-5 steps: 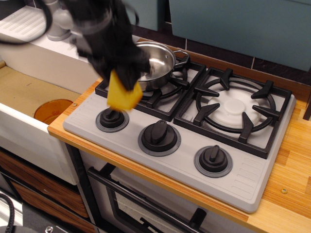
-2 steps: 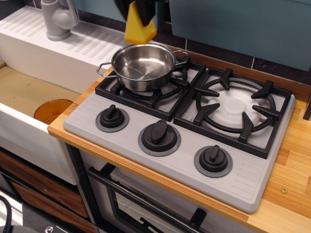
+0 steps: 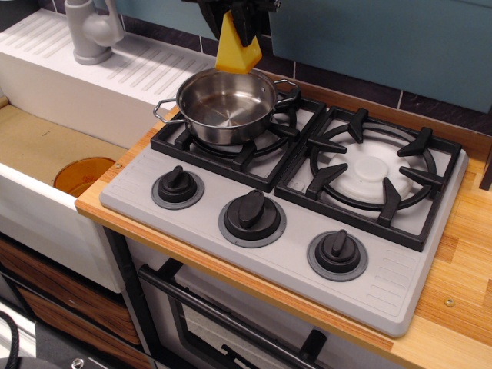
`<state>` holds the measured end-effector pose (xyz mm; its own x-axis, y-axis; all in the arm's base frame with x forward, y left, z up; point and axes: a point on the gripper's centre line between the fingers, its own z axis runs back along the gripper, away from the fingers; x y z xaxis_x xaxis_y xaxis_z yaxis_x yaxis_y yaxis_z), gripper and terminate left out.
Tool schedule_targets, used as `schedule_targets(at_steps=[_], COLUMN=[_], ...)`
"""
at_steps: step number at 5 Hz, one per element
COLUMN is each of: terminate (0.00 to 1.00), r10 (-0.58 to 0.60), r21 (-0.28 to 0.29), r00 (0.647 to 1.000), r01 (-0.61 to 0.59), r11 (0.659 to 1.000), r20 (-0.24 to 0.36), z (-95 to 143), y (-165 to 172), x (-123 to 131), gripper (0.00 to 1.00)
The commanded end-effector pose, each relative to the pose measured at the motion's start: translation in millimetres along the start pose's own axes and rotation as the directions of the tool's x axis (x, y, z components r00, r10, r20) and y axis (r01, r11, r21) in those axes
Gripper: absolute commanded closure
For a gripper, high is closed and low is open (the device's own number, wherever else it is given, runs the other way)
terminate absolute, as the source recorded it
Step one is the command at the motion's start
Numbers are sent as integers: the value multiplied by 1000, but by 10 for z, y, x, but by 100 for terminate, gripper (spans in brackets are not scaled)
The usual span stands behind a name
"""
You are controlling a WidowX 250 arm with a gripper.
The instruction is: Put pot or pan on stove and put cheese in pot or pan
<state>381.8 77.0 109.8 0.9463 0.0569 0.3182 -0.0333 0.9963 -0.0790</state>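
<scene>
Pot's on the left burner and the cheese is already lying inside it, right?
Not quite. The pot is on the stove's left burner, but it's empty: the observation.image view shows the cheese held by the gripper above the pot's far rim.

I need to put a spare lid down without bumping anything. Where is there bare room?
The right burner grate is bare, as is the wooden counter right of the stove. The sink basin is bare apart from an orange cup. It is crowded at the left burner, where the pot sits with the gripper holding the cheese above it.
</scene>
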Motion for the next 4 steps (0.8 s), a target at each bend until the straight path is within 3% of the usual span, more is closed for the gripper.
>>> schedule_targets(at_steps=[1, 2, 3, 4], terminate=[0, 0, 0, 0], r10=[8, 16, 22, 23], r21=[24, 41, 42, 51], r00=[998, 998, 997, 998], r01=[-9, -18, -25, -26], r11=[1000, 999, 999, 998], r20=[57, 68, 72, 56], z=[92, 121, 135, 248], y=[-80, -128, -193, -224], x=[-46, -178, -268, -288], gripper=[100, 100, 0, 0])
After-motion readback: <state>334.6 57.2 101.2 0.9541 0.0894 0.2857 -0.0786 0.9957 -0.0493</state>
